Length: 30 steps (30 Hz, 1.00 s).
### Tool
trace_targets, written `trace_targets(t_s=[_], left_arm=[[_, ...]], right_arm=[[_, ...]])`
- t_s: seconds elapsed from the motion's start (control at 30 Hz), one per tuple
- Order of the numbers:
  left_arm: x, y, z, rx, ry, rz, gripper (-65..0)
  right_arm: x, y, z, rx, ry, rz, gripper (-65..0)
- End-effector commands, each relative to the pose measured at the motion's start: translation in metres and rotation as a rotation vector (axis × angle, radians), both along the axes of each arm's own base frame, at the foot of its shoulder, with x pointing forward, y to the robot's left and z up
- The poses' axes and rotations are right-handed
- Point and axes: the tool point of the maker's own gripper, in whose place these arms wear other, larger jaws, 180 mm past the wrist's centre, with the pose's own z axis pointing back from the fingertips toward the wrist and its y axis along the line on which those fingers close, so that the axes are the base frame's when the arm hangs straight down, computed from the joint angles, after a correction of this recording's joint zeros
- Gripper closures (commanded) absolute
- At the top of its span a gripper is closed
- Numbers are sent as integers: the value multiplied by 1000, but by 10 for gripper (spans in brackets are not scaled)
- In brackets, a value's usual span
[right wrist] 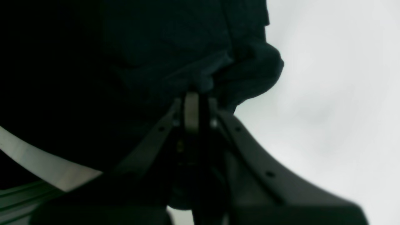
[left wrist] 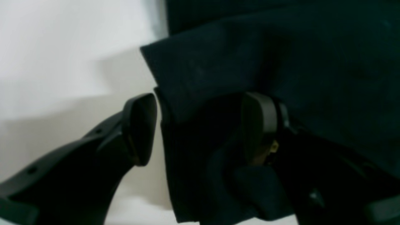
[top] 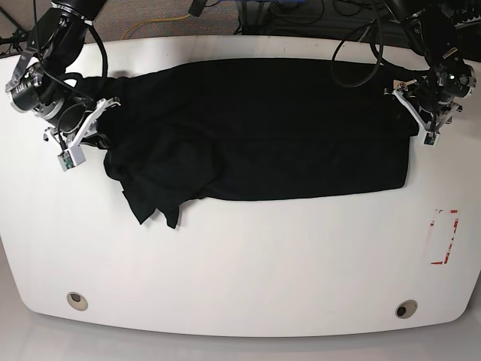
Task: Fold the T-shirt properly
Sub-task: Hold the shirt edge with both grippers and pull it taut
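You have one black T-shirt (top: 255, 128) and two grippers on a white table (top: 248, 263) with two holes near its front edge. Your left gripper (left wrist: 200, 125) stands wide, a folded shirt edge between its jaws. Your right gripper (right wrist: 195, 106) is pinched tight on a bunched fold just past its tips.

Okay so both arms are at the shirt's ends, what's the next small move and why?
Probably shut the left gripper: its fingers stand open around a folded edge of the T-shirt, while the right gripper already pinches fabric. Both ends must be held before any lift.
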Motion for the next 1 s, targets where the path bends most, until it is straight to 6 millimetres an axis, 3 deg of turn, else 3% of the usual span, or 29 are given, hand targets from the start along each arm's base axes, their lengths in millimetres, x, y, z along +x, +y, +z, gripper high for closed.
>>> trace_targets(t_s=[0.0, 0.27, 0.47, 0.63, 0.77, 0.97], left_arm=[[7, 4, 6, 5, -29, -1, -367], [8, 5, 7, 5, -35, -1, -26], [18, 6, 32, 56, -100, -17, 0], [35, 5, 67, 115, -187, -38, 0], [53, 9, 91, 154, -216, -23, 0], [93, 16, 137, 178, -302, 11, 0]], right_arm=[[6, -3, 13, -10, -47, 6, 0], [6, 4, 10, 11, -45, 1, 0], [7, 2, 4, 25, -27, -6, 0], [26, -12, -3, 69, -13, -41, 0], [50, -31, 7, 72, -36, -61, 0], [90, -52, 39, 80, -108, -82, 0]])
